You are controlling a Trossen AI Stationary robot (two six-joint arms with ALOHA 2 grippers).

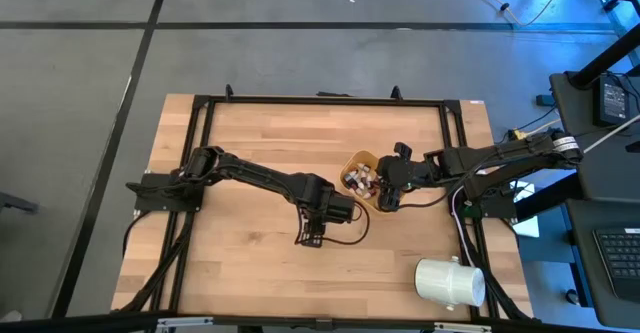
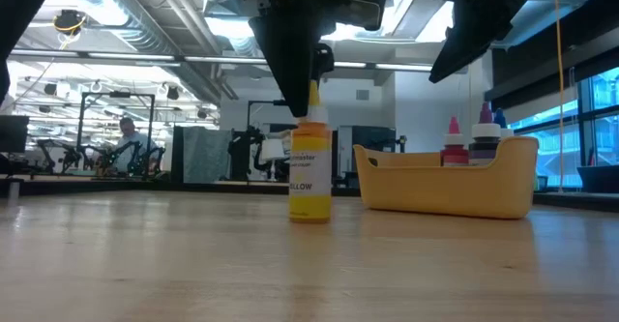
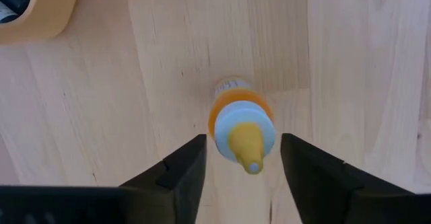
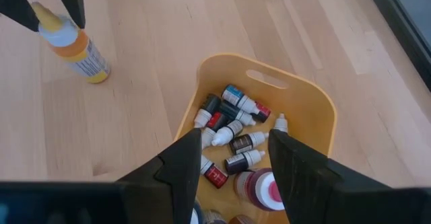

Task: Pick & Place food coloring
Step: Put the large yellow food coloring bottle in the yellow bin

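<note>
Yellow bottle, white collar; yellow-orange bowl; pale wood table.

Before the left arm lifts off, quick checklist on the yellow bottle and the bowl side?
1. yellow bottle upright on the table: ok.
2. left gripper open, a finger on each side of the bottle's cap: ok.
3. Fingers clear of the bottle for a straight lift: cannot tell; the gaps look narrow in the left wrist view.
4. Bottle apart from the bowl: ok.
5. right gripper open above the small bottles in the bowl, holding none: ok.
</note>
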